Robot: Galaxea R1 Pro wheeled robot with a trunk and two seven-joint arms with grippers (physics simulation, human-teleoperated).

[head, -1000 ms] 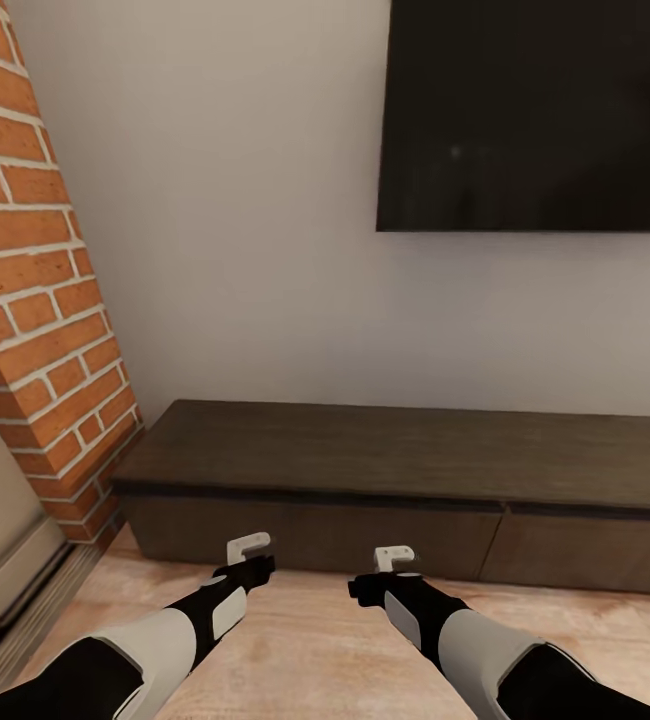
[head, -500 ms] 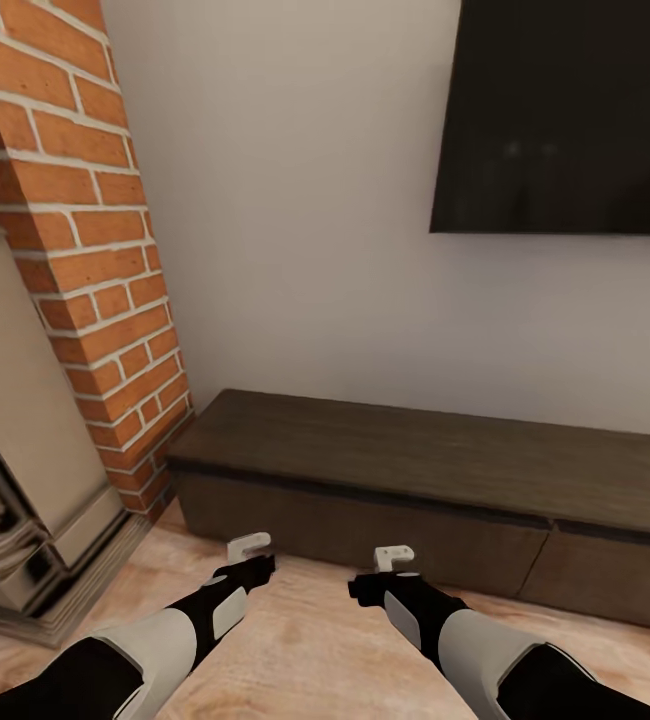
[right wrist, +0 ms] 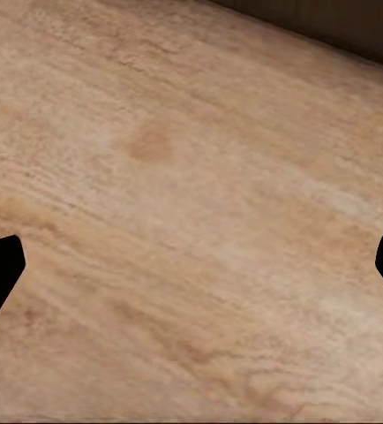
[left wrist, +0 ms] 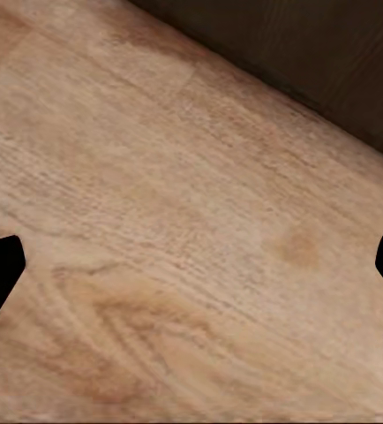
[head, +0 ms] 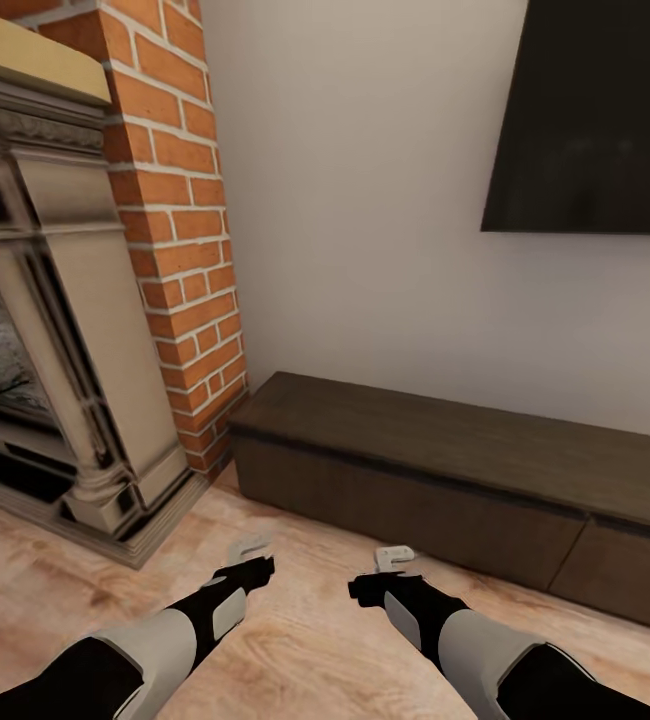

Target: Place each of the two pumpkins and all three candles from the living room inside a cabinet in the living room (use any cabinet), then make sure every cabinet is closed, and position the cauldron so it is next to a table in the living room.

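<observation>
cabinet (head: 435, 470) cut off at right edge, black wall screen (head: 605, 120) cropped top and right, fireplace (head: 35, 330) cropped left

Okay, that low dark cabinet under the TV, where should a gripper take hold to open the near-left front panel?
The cabinet has plain fronts with no handles. The likeliest purchase is the dark recess under its top, above the left panel: come from the front, fingers hooked over that panel's upper edge. Both the left gripper and right gripper are open, empty, over bare floor.
</observation>
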